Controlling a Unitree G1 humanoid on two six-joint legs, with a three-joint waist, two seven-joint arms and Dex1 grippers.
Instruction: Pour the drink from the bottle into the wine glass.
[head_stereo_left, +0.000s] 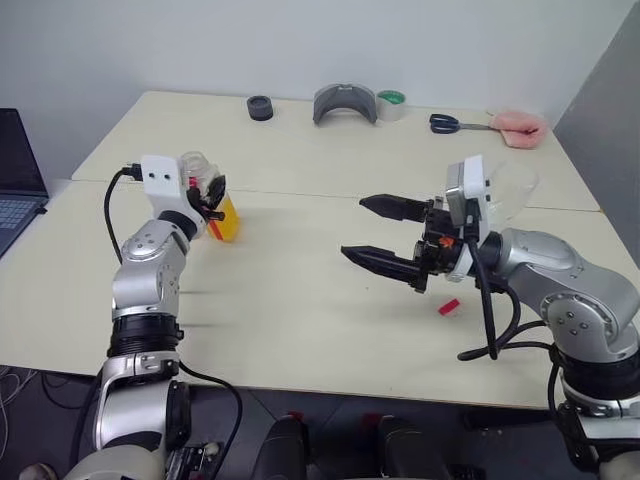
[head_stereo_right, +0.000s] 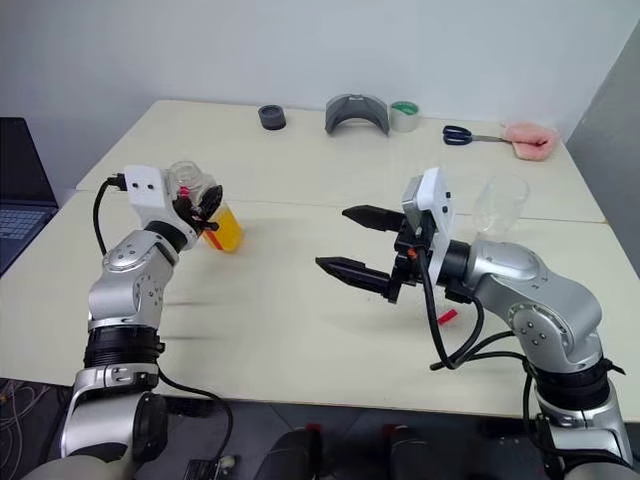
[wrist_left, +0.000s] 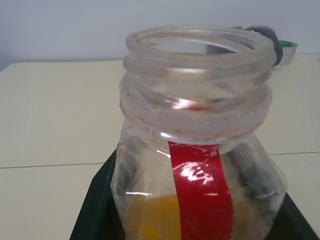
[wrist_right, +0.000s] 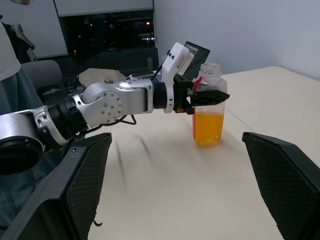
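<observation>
The bottle (head_stereo_left: 215, 205) is clear plastic with a red label strip and an open, uncapped mouth. It is held upright over the left part of the table. The orange drink (wrist_right: 208, 127) fills its lower half. My left gripper (wrist_right: 210, 96) is shut on the bottle just below the neck. My right gripper (head_stereo_left: 385, 235) hovers over the middle of the table, open and empty, pointing left toward the bottle. The wine glass (head_stereo_right: 500, 205) stands behind my right wrist. I see only its clear bowl; the arm hides its stem and foot.
A small red piece (head_stereo_left: 448, 307) lies on the table under my right arm. Along the far edge are a black roll (head_stereo_left: 260, 107), a grey curved object (head_stereo_left: 345, 103), a tape roll (head_stereo_left: 391, 103), scissors (head_stereo_left: 455, 123) and a pink cloth (head_stereo_left: 518, 127). A laptop (head_stereo_left: 15, 180) sits far left.
</observation>
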